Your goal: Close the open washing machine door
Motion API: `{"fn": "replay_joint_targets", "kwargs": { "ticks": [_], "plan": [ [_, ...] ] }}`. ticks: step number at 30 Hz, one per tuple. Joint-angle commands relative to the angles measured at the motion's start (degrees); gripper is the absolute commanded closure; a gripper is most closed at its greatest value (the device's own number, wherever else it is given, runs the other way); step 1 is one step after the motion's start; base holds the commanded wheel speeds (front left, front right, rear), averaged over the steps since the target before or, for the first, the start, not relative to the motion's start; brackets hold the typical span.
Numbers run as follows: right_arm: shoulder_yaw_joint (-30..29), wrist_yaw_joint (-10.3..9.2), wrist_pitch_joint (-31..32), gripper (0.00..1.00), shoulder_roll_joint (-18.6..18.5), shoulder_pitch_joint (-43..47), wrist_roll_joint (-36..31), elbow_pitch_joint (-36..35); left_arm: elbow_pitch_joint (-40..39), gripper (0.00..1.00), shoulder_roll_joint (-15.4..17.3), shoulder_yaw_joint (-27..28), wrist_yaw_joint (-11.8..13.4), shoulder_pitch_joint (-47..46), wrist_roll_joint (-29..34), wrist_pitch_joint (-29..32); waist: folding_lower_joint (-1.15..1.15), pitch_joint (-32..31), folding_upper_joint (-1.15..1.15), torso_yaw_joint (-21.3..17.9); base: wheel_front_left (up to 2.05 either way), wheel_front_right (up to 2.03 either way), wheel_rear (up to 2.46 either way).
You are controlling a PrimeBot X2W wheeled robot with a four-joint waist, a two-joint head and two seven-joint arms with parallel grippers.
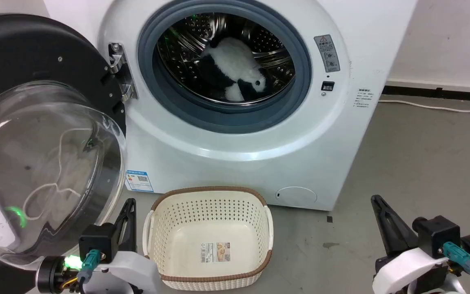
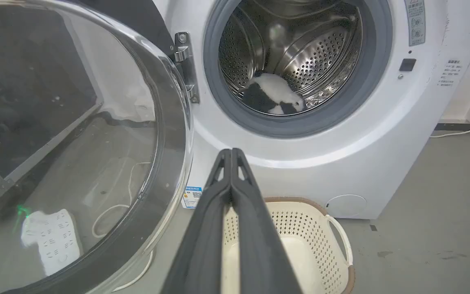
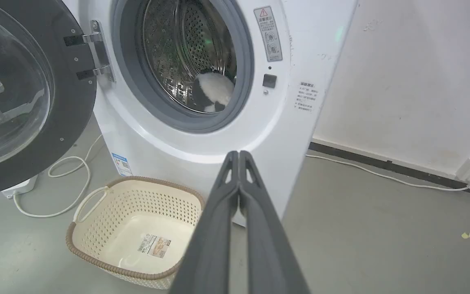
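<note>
While the washing machine door (image 1: pixel 43 155) hangs wide open off the left edge of the washing machine (image 1: pixel 239 163) and my left gripper (image 1: pixel 130 205) and right gripper (image 1: pixel 377 203) sit pinched together, empty, I fear a push on its curved glass could skid off.

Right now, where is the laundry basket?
In the head view the laundry basket sits bottom centre, on the floor before the washing machine, right of its door.

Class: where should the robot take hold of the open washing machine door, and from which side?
The black rim of the washing machine door, far from the hinge, from the robot's left: likely best leverage; the bulging glass offers nothing to pinch.
</note>
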Motion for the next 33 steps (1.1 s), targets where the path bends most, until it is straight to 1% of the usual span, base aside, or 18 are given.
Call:
{"fn": "replay_joint_targets", "kwargs": {
  "ticks": [1,33],
  "plan": [
    [-0.02,0.05,0.03,1.0,0.28,1.01,-0.42,0.13,-0.24,1.0,-0.01,0.14,-0.25,0.81,0.15,0.02,0.0,0.0,0.0,0.0,0.0,0.0,0.0],
    [-0.02,0.05,0.03,1.0,0.28,1.01,-0.42,0.13,-0.24,1.0,-0.01,0.14,-0.25,0.81,0.15,0.02,0.0,0.0,0.0,0.0,0.0,0.0,0.0]
  ]
}}
